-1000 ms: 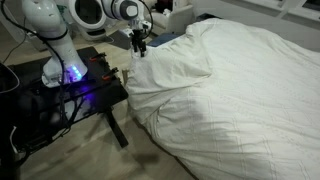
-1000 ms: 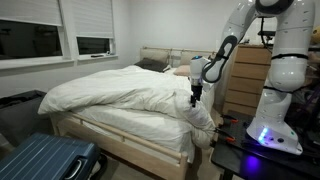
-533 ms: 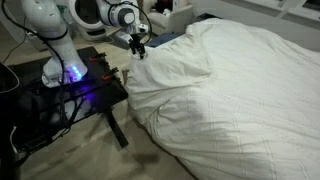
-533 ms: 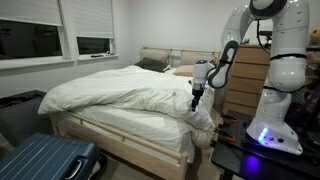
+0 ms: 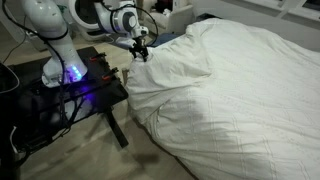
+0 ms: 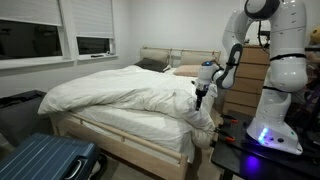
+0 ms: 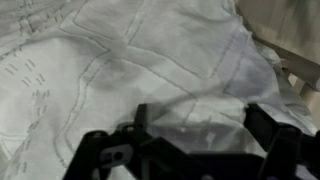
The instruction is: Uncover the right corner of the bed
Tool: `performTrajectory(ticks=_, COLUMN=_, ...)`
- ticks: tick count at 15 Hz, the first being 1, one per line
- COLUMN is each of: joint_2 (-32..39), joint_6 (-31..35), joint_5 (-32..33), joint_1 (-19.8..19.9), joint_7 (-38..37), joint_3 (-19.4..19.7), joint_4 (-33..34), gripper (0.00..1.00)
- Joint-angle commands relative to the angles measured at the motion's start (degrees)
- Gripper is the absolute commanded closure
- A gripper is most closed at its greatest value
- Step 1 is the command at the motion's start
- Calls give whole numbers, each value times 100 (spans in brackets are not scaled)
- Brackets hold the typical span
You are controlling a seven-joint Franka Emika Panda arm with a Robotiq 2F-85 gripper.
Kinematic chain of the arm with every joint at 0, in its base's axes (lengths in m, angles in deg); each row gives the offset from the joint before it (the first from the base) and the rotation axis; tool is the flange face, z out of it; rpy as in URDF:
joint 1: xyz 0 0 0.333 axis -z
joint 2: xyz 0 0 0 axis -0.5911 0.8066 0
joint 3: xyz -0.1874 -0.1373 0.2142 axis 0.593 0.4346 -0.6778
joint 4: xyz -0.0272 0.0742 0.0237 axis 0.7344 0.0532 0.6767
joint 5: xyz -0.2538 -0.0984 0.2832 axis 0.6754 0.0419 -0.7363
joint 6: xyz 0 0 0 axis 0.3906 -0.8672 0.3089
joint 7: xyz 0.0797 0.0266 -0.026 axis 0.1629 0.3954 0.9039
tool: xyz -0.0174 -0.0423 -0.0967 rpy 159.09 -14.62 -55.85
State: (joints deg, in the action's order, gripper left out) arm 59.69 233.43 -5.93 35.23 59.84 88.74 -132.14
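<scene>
One step is in hand, the approach: the tool [image 5: 141, 54] hangs with its jaws spread wide and empty just above the white duvet [image 5: 225, 95], over the right corner of the bed [image 6: 197, 122] (the corner itself lies buried under puffy folds, though the mattress shows along the foot). Nothing more is uncovered yet. The next move, I judge, calls for lowering into the fabric, pinching a thick fold near the edge, then drawing it back across the bed [image 6: 120, 138]; a shallow bite may slip off the soft quilt. The wrist view shows rumpled stitching beneath the fingers [image 7: 140, 118] and a pale wooden frame [image 7: 292, 72] beside. Around stand a black tabletop [image 5: 98, 68] bearing the arm, a blue suitcase [image 6: 45, 160], a dresser [image 6: 245, 75] and blinded windows [image 6: 90, 22].
</scene>
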Motion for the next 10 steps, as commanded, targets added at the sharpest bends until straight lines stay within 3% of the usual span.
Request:
performTrajectory(ticks=1, joint_2=137, joint_6=144, joint_5=836, joint_1=-284, joint_7=-545, joint_3=450, joint_4=195, gripper=26)
performTrajectory(ticks=6, joint_2=176, joint_6=103, joint_5=1710, joint_1=-486, joint_7=-1331, joint_3=683, joint_4=332, gripper=66)
performTrajectory(ticks=10, joint_2=241, joint_6=71, joint_5=1800, joint_1=-472, joint_7=-1674, joint_3=648, joint_4=362, gripper=95)
